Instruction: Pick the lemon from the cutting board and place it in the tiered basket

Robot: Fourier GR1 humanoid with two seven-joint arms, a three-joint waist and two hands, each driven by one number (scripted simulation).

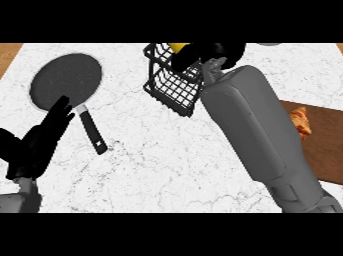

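Where the white marble tabletop [174, 165] ends, wood shows; right hand [203, 54] curls on the half-hidden lemon [176, 47] over the tiered basket [172, 82]; left hand [34, 142] rests, fingers straight.

Right robot hand [203, 54] curled shut, outstretched; left robot hand [35, 142] open, resting.

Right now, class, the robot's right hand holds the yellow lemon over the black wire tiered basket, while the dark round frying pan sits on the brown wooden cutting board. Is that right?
Not quite. The head view shows the dark round frying pan on the white marble counter, not on the brown wooden cutting board. The rest stands: the right hand holds the yellow lemon over the black wire tiered basket.
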